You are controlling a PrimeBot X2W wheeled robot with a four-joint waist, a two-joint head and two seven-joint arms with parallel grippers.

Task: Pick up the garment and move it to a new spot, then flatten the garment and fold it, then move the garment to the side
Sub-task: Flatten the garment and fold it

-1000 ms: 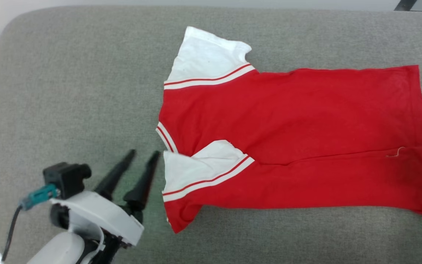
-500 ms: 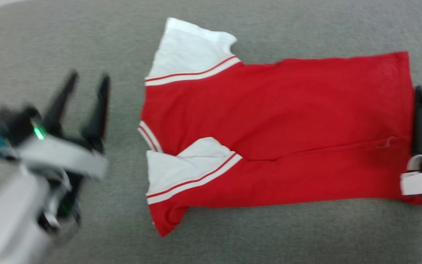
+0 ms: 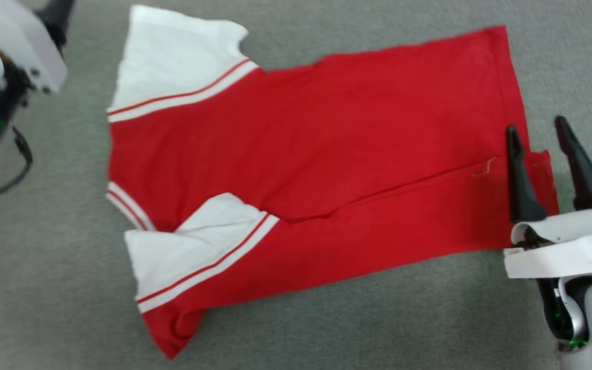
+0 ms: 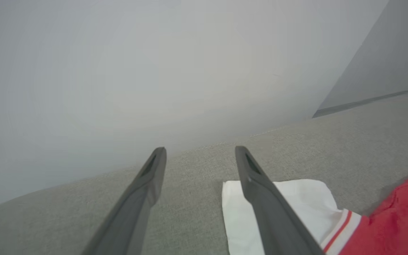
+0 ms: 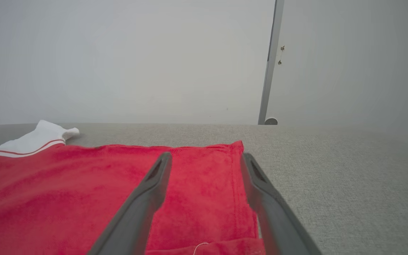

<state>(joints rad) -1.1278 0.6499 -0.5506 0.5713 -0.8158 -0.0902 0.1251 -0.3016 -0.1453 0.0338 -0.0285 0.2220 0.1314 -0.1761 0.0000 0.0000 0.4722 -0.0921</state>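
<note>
The garment (image 3: 316, 149), red with white striped-trim sleeves, lies flat on the grey cushion (image 3: 327, 329), its near long side folded over; its lettering is hidden. My right gripper (image 3: 537, 131) stands open at the hem end, one finger over the red cloth, nothing held. In the right wrist view the right gripper (image 5: 205, 157) straddles the hem (image 5: 237, 184). My left arm's white wrist housing (image 3: 23, 46) is at the upper left, beside the far sleeve (image 3: 172, 56). In the left wrist view the left gripper (image 4: 200, 151) is open above the white sleeve (image 4: 296, 202).
Grey cushion runs all around the garment, widest in front (image 3: 378, 324) and at the left (image 3: 44, 257). A pale wall (image 5: 119, 63) and a grey upright post (image 5: 269, 71) stand beyond the cushion's far edge.
The head camera has dropped and shifted, so the garment looks larger. My left gripper rose from the near sleeve to the far sleeve. My right gripper came in over the hem.
</note>
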